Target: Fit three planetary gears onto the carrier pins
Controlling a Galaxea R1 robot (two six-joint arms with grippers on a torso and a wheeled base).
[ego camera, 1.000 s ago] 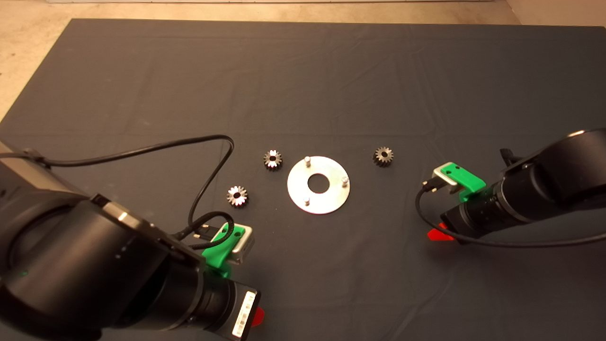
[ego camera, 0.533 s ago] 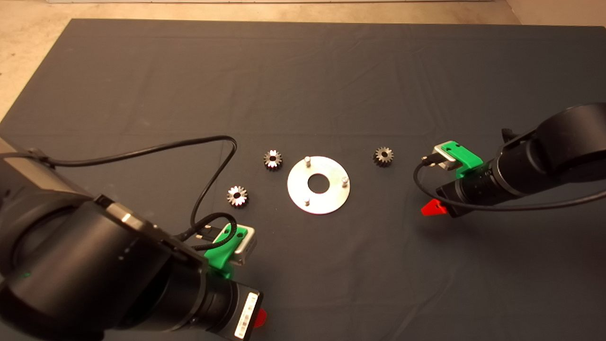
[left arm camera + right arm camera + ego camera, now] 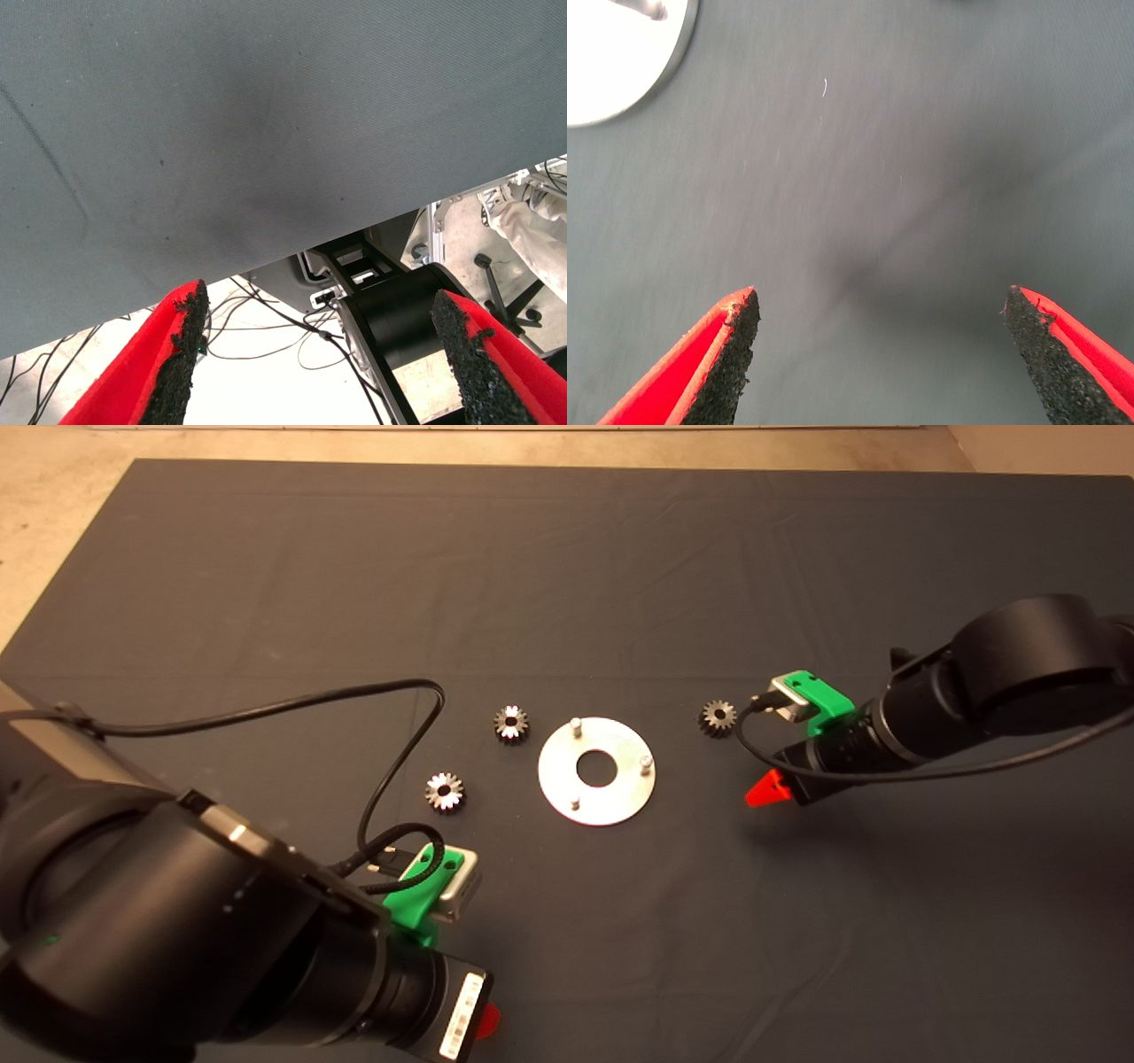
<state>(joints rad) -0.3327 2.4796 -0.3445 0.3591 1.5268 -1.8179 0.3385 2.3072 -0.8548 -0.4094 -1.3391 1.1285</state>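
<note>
Overhead first. Silver carrier disc (image 3: 596, 771) lies flat mid-mat, its three carrier pins (image 3: 575, 725) standing bare, so by my reckoning no gear is installed yet. Three planetary gears lie loose on the dark mat (image 3: 567, 567): one (image 3: 718, 716) right of the disc, one (image 3: 510, 723) just left of its far edge, one (image 3: 444, 791) further left and nearer. My right gripper (image 3: 767, 790) hangs near the right-hand gear, slightly nearer than it and not touching. My left gripper (image 3: 483, 1020) sits at the near left edge, well apart from everything, with a black cable (image 3: 390, 762) looping over the mat beside it.

Left wrist view: red fingers (image 3: 182, 354) spread wide, nothing between them; only mat and, beyond its edge, cabling and rig hardware.

Right wrist view: right gripper (image 3: 881, 354) splayed wide and empty, fingers (image 3: 731, 354) over bare mat; the disc's rim (image 3: 620, 62) shows off in one corner. No gear in this view.

Handling, my judgement: the gears look like solid metal, so rigid, dense for their size, not fragile. Shiny tooth tips may be slick against the pads. I'd pinch across the toothed rim on opposite sides, keeping the bore unobstructed and level for the pin. Low profile means pads must come almost to the mat.
</note>
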